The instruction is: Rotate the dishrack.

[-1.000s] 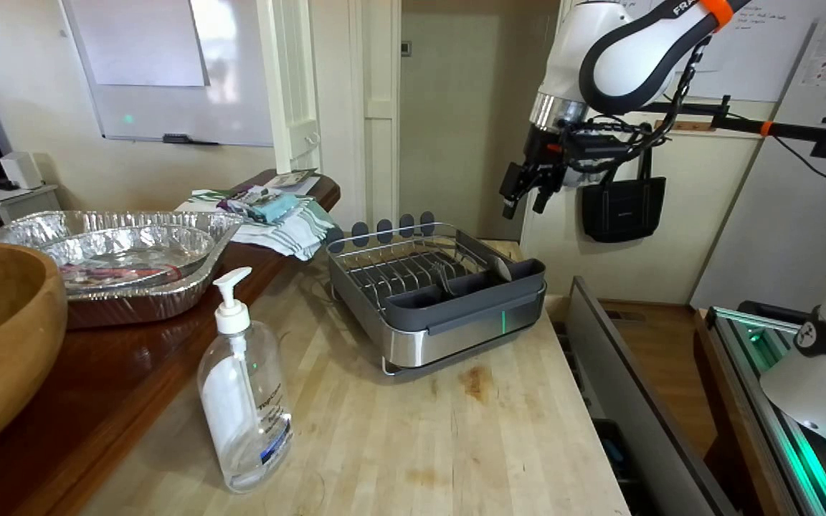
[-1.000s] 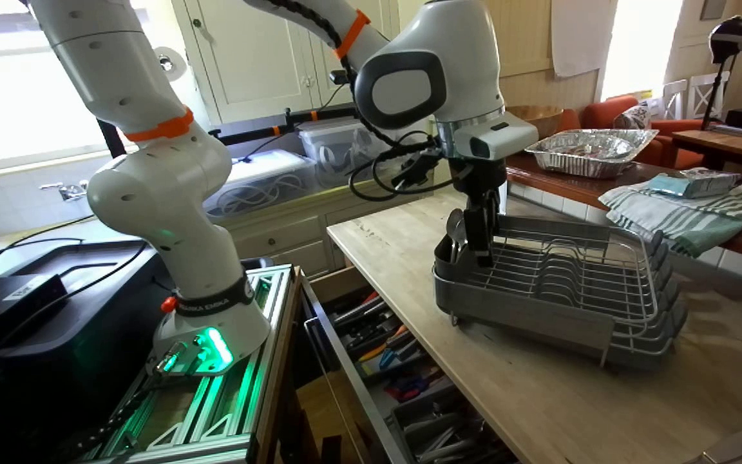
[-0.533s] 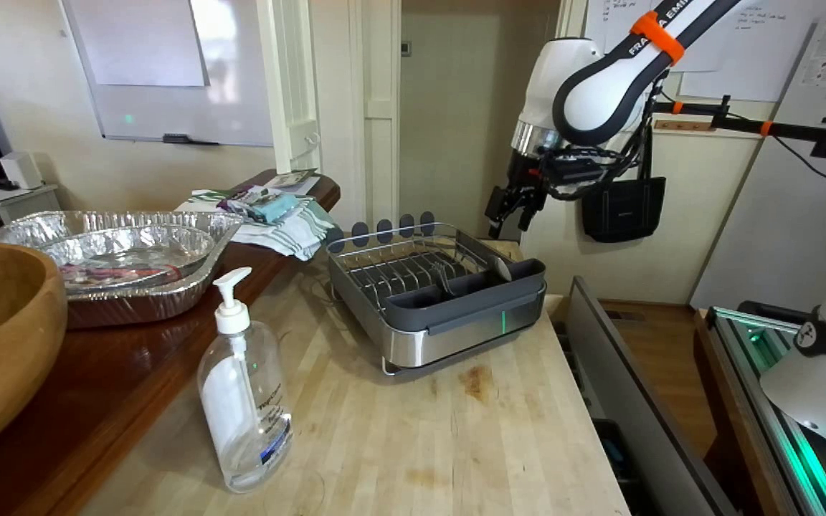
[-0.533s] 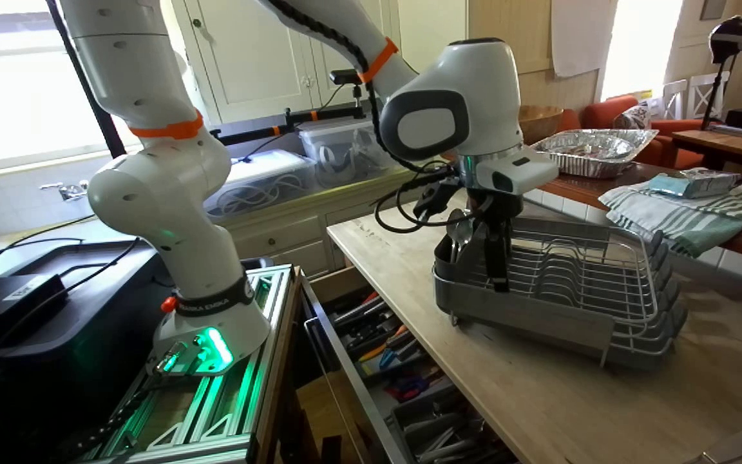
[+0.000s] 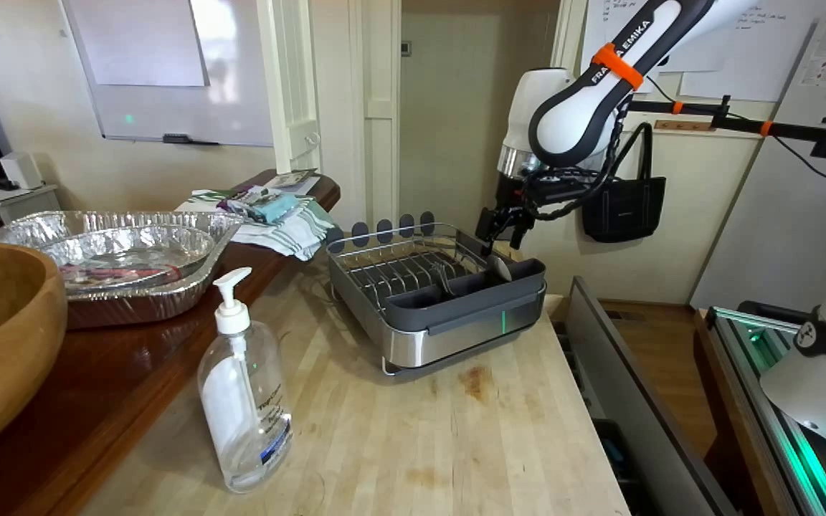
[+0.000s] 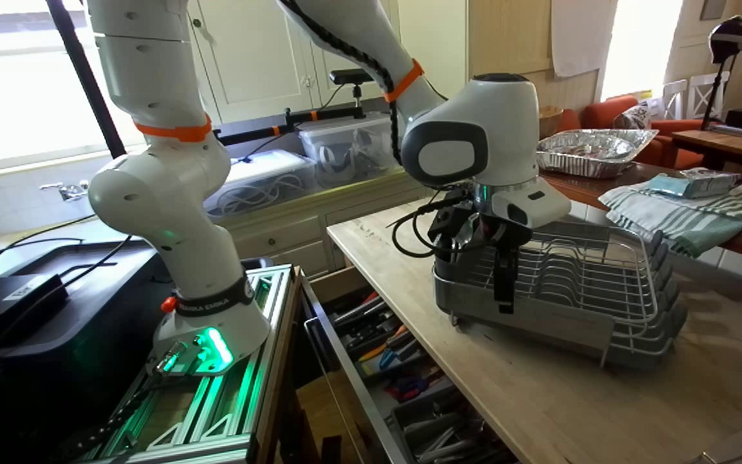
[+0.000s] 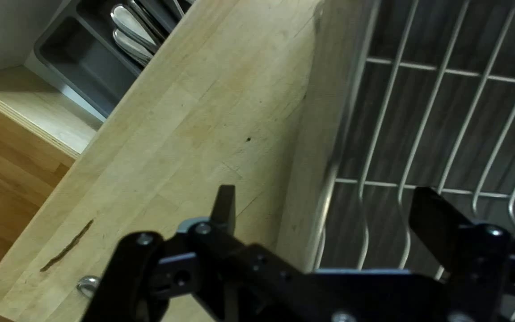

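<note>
The dishrack (image 5: 413, 347), silver wire in a dark grey tray with a steel band, stands on the wooden counter. It also shows in an exterior view (image 6: 558, 319) and in the wrist view (image 7: 313, 134). My gripper (image 5: 501, 245) is open and empty, pointing down at the rack's drawer-side long wall. In the wrist view the gripper (image 7: 324, 197) straddles that wall: one finger is over the counter outside, the other over the wires inside. Neither finger visibly presses on the wall. I cannot tell exactly how far the tips reach below the rim.
Spoons (image 5: 499, 268) stand in the rack's cutlery holder (image 5: 449, 294), close to my gripper. A soap bottle (image 5: 247, 401) stands on the counter (image 5: 456, 451). An open drawer (image 5: 635, 387) with utensils runs along the counter edge. Foil pans (image 5: 148, 287) and towels (image 5: 291, 226) lie on the raised ledge.
My gripper has come down and across to the dishrack, its fingers now at the long wall's rim. The dishrack has not moved.
</note>
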Controlling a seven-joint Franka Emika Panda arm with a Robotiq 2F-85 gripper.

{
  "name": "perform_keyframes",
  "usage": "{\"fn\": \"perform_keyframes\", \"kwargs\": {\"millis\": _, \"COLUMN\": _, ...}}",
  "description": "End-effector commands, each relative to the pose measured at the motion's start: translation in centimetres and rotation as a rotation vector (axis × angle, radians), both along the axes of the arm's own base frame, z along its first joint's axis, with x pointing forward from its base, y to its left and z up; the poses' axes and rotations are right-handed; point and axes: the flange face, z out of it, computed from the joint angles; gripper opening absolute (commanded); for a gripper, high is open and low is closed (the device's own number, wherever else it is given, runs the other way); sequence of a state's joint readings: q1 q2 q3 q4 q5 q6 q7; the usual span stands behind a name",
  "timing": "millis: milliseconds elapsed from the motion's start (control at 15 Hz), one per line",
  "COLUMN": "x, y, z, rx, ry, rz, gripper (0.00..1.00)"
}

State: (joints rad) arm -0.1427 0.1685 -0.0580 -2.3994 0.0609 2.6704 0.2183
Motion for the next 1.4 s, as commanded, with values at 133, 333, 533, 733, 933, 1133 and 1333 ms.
{"fn": "perform_keyframes", "kwargs": {"millis": 133, "x": 1.3, "y": -0.4, "z": -1.6, "rx": -0.006, "ry": 0.013, "rz": 0.009, "gripper": 0.66}}
{"fn": "perform_keyframes", "kwargs": {"millis": 333, "x": 1.6, "y": -0.5, "z": -1.9, "rx": -0.022, "ry": 0.021, "rz": 0.035, "gripper": 0.42}}
{"fn": "perform_keyframes", "kwargs": {"millis": 533, "x": 1.8, "y": -0.6, "z": -1.9, "rx": -0.047, "ry": 0.021, "rz": 0.079, "gripper": 0.19}}
{"fn": "perform_keyframes", "kwargs": {"millis": 733, "x": 1.9, "y": -0.8, "z": -1.8, "rx": -0.116, "ry": 0.026, "rz": 0.156, "gripper": 0.01}}
{"fn": "perform_keyframes", "kwargs": {"millis": 933, "x": 2.2, "y": -0.7, "z": -1.8, "rx": -0.177, "ry": 0.043, "rz": 0.230, "gripper": 0.03}}
{"fn": "perform_keyframes", "kwargs": {"millis": 1133, "x": 2.5, "y": -0.9, "z": -1.6, "rx": -0.229, "ry": 0.053, "rz": 0.308, "gripper": 0.03}}
{"fn": "perform_keyframes", "kwargs": {"millis": 1333, "x": 2.5, "y": -1.1, "z": -1.5, "rx": -0.246, "ry": 0.060, "rz": 0.402, "gripper": 0.03}}
